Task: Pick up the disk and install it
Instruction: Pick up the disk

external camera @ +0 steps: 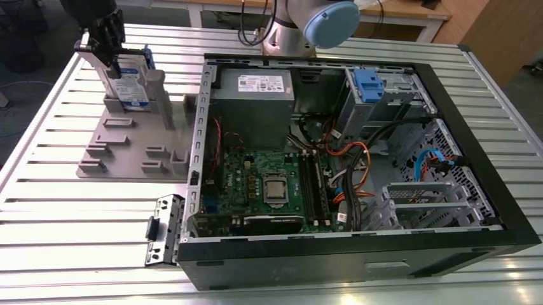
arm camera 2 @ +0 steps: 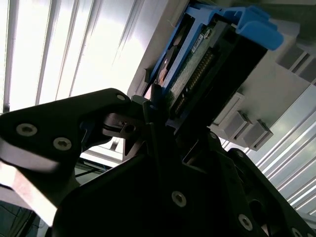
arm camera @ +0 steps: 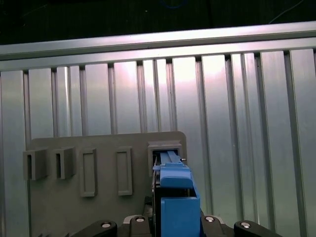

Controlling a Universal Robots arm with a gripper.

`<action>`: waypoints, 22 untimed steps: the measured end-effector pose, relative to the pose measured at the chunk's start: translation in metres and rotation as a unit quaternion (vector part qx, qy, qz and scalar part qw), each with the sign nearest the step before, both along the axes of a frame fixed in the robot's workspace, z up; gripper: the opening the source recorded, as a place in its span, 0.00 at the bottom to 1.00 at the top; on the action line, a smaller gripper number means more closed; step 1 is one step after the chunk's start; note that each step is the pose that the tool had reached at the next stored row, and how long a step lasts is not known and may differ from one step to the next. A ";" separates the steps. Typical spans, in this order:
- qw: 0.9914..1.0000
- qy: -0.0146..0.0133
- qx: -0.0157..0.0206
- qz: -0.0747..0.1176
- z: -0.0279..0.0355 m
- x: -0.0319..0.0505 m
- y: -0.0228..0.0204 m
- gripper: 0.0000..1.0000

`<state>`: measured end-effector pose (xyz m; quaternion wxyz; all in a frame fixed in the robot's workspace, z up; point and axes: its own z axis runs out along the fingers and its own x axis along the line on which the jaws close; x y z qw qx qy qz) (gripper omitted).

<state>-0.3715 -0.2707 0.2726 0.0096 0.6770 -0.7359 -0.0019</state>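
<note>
The disk (external camera: 128, 80) stands on edge in a slot of the grey holder plate (external camera: 119, 152), at the exterior view's upper left. It is silver with a white-and-blue label and a bright blue bracket. My gripper (external camera: 108, 51) comes down on its top edge, with dark fingers on both flat sides. In the second wrist view the disk (arm camera 2: 207, 49) runs between the black fingers (arm camera 2: 153, 101), which press against it. In the first wrist view the blue bracket (arm camera: 175, 195) sits over its slot in the holder plate (arm camera: 98, 148).
An open computer case (external camera: 475, 251) lies to the exterior view's right of the holder. Inside are the grey power supply (external camera: 253, 101), the motherboard (external camera: 263, 184) and a metal drive cage with a blue latch (external camera: 367, 82). The arm's base (external camera: 293, 32) stands behind the case, on a ribbed metal table (external camera: 76, 222).
</note>
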 end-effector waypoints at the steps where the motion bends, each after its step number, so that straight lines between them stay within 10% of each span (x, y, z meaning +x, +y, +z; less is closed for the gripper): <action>1: 1.000 0.000 0.000 0.000 0.0000 0.0000 0.0000 0.36; 22: 1.000 0.000 0.000 0.000 0.0135 0.0000 0.0000 0.36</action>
